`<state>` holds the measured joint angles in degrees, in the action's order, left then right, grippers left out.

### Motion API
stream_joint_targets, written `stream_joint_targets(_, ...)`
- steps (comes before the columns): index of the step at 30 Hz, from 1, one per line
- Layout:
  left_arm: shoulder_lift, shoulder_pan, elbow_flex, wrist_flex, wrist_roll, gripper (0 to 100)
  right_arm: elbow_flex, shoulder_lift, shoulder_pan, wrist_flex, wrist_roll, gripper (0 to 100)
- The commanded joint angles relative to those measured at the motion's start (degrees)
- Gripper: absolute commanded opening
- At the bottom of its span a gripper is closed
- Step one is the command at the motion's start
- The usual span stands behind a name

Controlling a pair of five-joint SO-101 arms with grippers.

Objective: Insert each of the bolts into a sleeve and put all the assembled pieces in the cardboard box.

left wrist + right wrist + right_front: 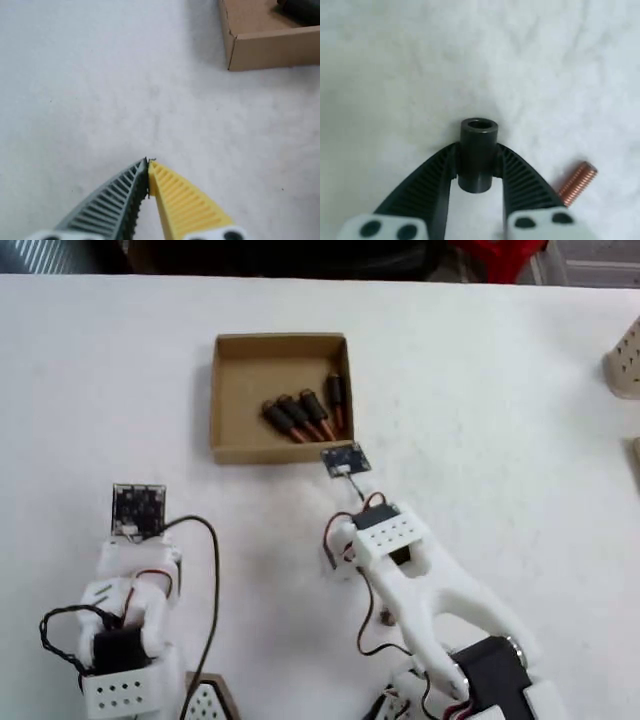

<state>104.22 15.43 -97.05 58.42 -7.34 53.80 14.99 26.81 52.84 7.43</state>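
My right gripper pinches the black sleeve over the table, a copper bolt lies just beside it, and my left gripper is pressed together near the cardboard box with four assembled pieces inside.

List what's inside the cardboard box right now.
Four assembled pieces lie side by side in the cardboard box, toward its right end: black sleeves with copper bolt ends sticking out. How deep each bolt sits is hidden by its sleeve.

White table with cardboard box and a loose copper bolt
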Motion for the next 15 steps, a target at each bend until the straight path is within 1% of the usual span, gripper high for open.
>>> stream_joint_targets(1, 0.3, 0.5, 0.1, 0.1, -0.4, 2, -3.0, 6.1, -8.7, 5.4, -0.4, 1.9)
stream_joint_targets(3, 0.3, 0.5, 0.1, 0.1, -0.2, 2, -4.0, 10.4, -14.0, 8.8, -5.5, 1.9)
stream_joint_targets(6, 0.2, 0.4, 0.1, 0.2, -0.1, 2, -3.4, 16.4, -19.7, 12.3, -14.9, 1.9)
stream_joint_targets(8, 0.2, -0.3, 0.1, 0.4, -0.1, 2, -1.7, 19.6, -22.9, 13.4, -18.4, 1.9)
stream_joint_targets(15, 0.1, -6.6, 0.8, 2.1, 0.1, 2, 3.8, 25.5, -36.4, 13.0, -19.2, 1.9)
